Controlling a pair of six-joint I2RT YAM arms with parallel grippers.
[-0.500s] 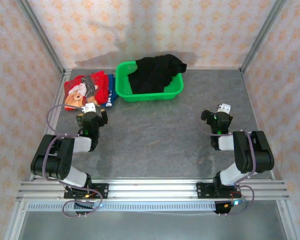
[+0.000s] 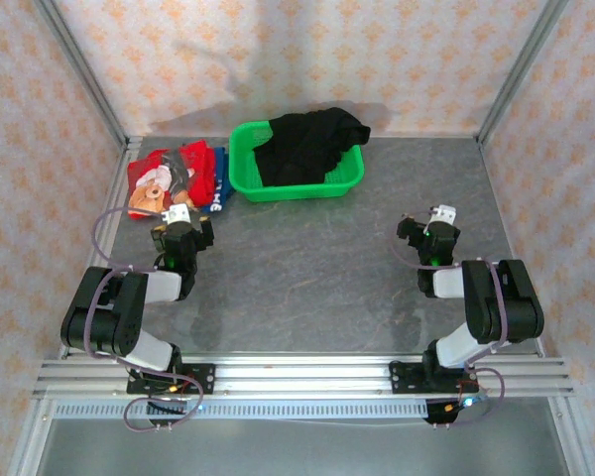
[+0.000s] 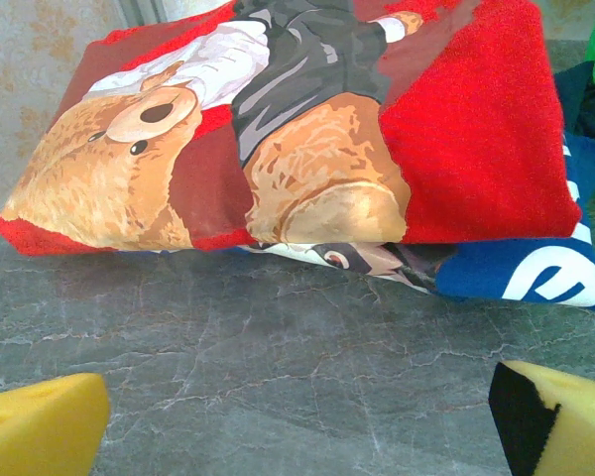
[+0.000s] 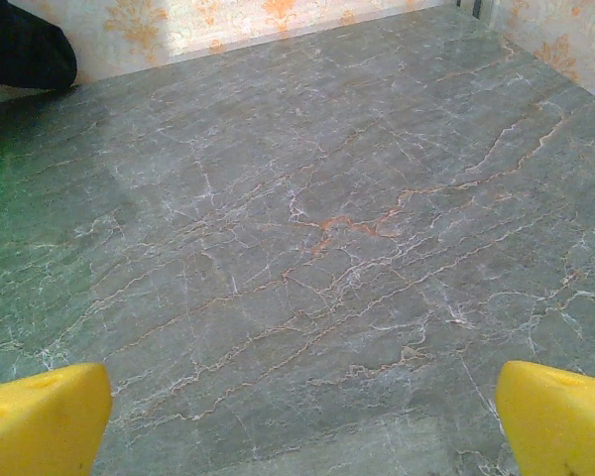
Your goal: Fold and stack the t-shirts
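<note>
Two folded tees are stacked far left, the red t-shirt (image 3: 456,149) over the blue t-shirt (image 3: 516,268). The black t-shirt (image 2: 307,149) is heaped in the green mesh basket (image 2: 297,190). Nothing is changed from a moment ago: the left pincer (image 3: 297,421) and right pincer (image 4: 297,421) are held spread and empty, so the black one's fold is judged pending.

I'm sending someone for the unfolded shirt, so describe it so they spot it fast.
Far across the table sits a green basket. The black t-shirt lies heaped in it, spilling over the rim; the red t-shirt and blue t-shirt beside it are folded.
</note>
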